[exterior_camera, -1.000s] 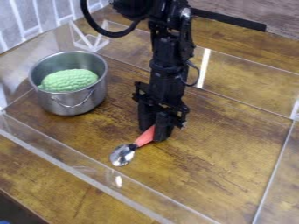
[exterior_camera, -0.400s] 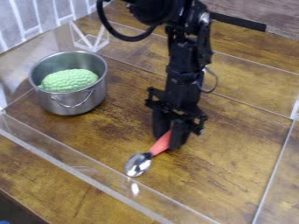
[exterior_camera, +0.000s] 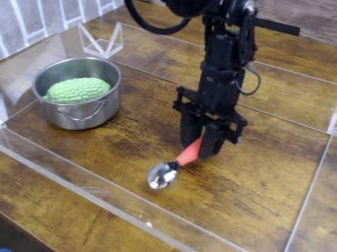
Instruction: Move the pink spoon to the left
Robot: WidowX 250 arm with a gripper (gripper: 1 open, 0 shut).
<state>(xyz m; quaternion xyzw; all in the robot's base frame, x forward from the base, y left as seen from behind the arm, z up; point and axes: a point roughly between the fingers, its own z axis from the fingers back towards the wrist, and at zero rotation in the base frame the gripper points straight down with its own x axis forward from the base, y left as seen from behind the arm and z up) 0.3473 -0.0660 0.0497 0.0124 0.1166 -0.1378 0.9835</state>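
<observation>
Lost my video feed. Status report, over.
Gripper shut on pink spoon handle, bowl angled down near the tabletop. Steel pot with green item far left. Nothing in the way.

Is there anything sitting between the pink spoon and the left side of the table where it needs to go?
The black claw holds the pink-handled spoon with the silver bowl. Bare wood lies directly left of it. The steel pot holding a green object sits farther back on the left, off a straight path.
</observation>
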